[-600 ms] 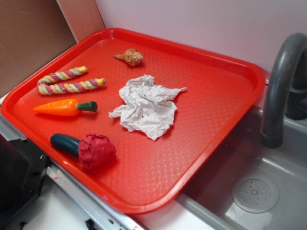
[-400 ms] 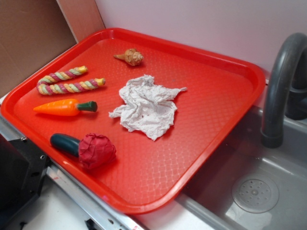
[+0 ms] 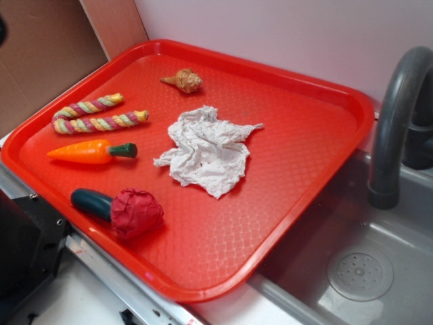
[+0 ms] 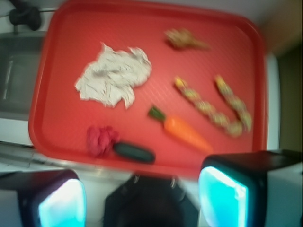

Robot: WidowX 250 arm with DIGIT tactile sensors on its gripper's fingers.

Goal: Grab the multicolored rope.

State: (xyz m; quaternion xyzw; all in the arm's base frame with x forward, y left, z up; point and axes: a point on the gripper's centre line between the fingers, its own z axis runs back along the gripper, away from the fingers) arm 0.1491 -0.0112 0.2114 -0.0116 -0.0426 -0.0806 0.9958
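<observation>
Gripper (image 4: 142, 198) spread wide above red tray (image 3: 304, 176), clear of multicolored rope (image 3: 95, 116) bent in a U beside orange toy carrot (image 3: 91, 152).

No legible text, label, brand, number or sign appears in either view. The red tray (image 3: 318, 156), the objects on it and the grey sink (image 3: 379, 284) on the right carry no readable markings; the wrist view is blurred.

rope (image 3: 95, 115) on tray (image 3: 304, 88), carrot (image 3: 91, 152) beside
</observation>
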